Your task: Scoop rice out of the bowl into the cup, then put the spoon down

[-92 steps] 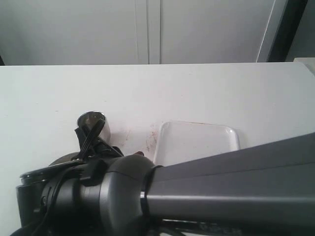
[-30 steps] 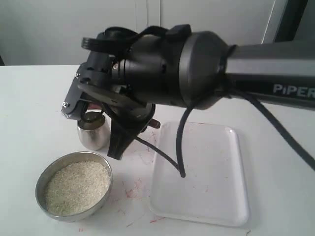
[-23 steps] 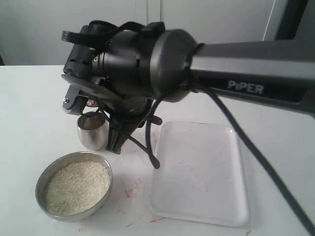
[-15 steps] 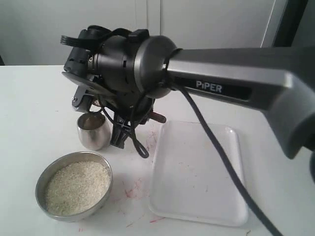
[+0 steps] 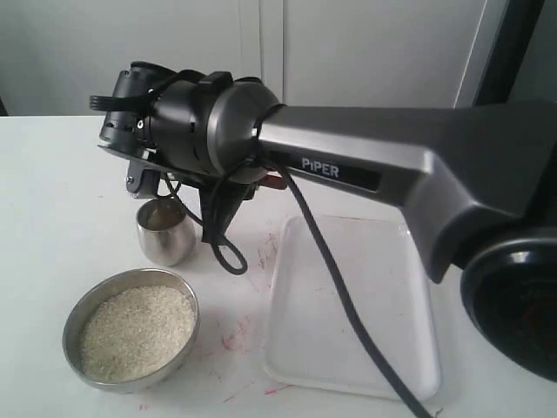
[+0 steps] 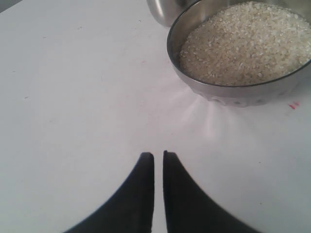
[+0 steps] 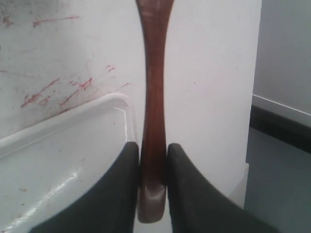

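1. Pinching the spoon point(image 7: 154, 73) near the end of its handle, my right tool point(image 7: 153, 145) has both fingers pressed against the dark reddish-brown wood. The slim handle runs straight ahead and out of the wrist view, so I cannot see its oval end.
2. Below this tool lies a corner of the white tray point(image 7: 63, 165), its raised rim curving just beside the handle. On the handle's other side the worktop point(image 7: 209, 73) stops at a straight edge.
3. Seen from outside, my right arm's wrist hangs just above the cup point(image 5: 165, 239), which stands upright and shiny.
4. My left tool point(image 6: 155, 155) has its fingers pressed almost together with only a slit between them, and it holds nothing. Bare worktop lies open beneath it and to one side.
5. Ahead of the left tool, off to the other side, sits the bowl point(image 6: 233, 94), brushed steel, with the cup just beyond it.
6. Its rice point(image 6: 243, 43) is off-white, fairly level, and close to the rim.
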